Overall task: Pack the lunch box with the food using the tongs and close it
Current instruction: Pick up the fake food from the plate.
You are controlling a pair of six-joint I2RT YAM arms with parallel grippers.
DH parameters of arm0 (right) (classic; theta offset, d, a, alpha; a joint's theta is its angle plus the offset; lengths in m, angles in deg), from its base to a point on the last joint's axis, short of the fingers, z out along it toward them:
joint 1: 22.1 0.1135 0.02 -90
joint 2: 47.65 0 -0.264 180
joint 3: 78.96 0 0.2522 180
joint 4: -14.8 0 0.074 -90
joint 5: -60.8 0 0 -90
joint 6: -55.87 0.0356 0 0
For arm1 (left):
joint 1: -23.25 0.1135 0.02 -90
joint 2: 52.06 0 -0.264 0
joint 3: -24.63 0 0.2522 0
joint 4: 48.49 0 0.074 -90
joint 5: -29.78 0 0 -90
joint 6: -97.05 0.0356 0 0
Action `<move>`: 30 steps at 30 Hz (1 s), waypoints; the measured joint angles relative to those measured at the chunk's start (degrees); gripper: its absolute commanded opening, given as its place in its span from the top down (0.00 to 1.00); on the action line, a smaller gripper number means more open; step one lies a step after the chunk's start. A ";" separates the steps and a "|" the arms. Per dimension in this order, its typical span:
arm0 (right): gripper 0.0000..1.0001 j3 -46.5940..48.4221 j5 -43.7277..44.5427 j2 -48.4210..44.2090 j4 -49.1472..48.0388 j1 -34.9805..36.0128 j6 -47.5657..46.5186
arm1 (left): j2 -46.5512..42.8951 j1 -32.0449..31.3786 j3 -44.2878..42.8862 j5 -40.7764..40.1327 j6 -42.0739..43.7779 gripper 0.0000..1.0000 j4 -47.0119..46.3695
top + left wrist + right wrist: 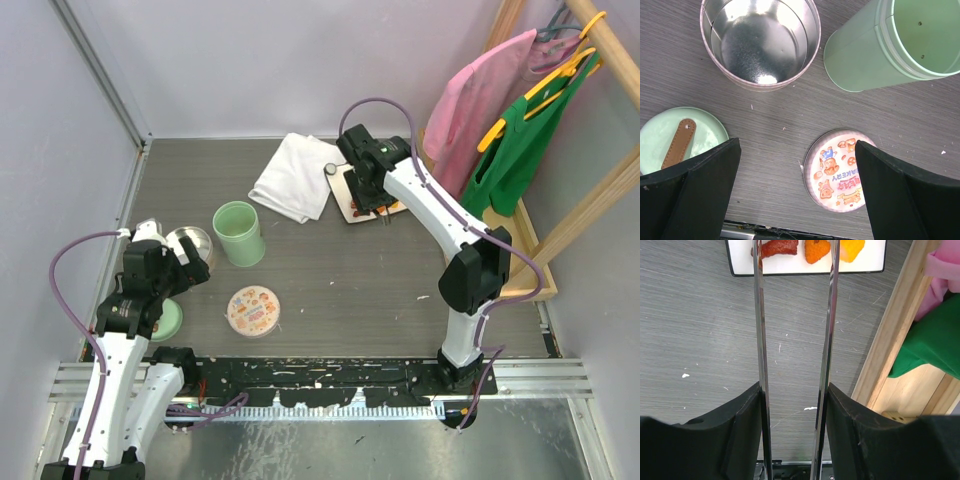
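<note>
The lunch box stands in parts: a mint-green tub (238, 232) (890, 45), an open metal tin (188, 243) (760, 40), a printed round lid (254, 310) (837, 170) and a mint-green lid (670, 137) with a brown strap. My left gripper (190, 272) (797, 175) hangs open over the table between the tin and the lids, holding nothing. The food (817, 250), red, orange and yellow pieces, lies on a white plate (805, 269) (350, 208). My right gripper (375, 192) (793, 390) is part open, holding the tongs (760, 340); their arms stay apart, with the tips over the food.
A folded white cloth (295, 185) lies at the back, left of the plate. A wooden rack (560, 230) (890, 340) with pink and green garments (515, 140) stands close on the right of the right arm.
</note>
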 measured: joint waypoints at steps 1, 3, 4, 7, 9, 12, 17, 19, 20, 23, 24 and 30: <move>0.46 -0.42 0.11 0.02 -0.04 -0.11 -0.02 | 0.00 0.00 0.00 0.00 0.00 0.02 0.02; 0.46 -1.31 0.17 0.04 -0.20 -0.55 -0.09 | 0.00 0.00 0.00 0.00 0.00 0.02 0.02; 0.46 -1.60 0.22 0.15 -0.24 -0.87 -0.22 | 0.00 0.00 0.00 0.00 0.00 0.02 0.00; 0.47 -1.75 0.24 0.92 -0.61 -2.19 -0.66 | -0.02 0.00 0.00 -0.02 0.00 0.02 0.02; 0.47 -1.84 0.22 1.33 -1.09 -3.08 -0.90 | -0.02 0.00 0.00 -0.02 0.02 0.02 0.00; 0.46 -1.92 0.11 1.79 -1.77 -4.39 -1.11 | -0.02 0.00 -0.02 -0.02 0.00 0.02 0.00; 0.46 -1.95 -0.02 2.78 -2.86 -6.03 -1.77 | -0.02 0.00 0.00 0.00 0.02 0.02 0.00; 0.47 -1.95 -0.31 3.41 -3.19 -6.58 -2.25 | -0.02 0.00 0.00 -0.02 0.02 0.02 0.00; 0.47 -1.95 -0.55 3.74 -3.37 -6.82 -2.47 | -0.02 0.00 0.00 -0.02 0.00 0.02 0.00; 0.47 -1.95 -1.18 4.68 -3.91 -7.45 -2.93 | -0.07 0.00 0.00 -0.04 0.00 0.02 0.00; 0.47 -1.92 -1.38 4.87 -4.04 -7.58 -3.08 | -0.07 0.00 0.00 -0.02 0.02 0.02 0.00; 0.47 -0.11 -2.25 6.82 -4.66 -8.46 -4.63 | -0.04 0.00 0.00 -0.02 0.02 0.02 0.02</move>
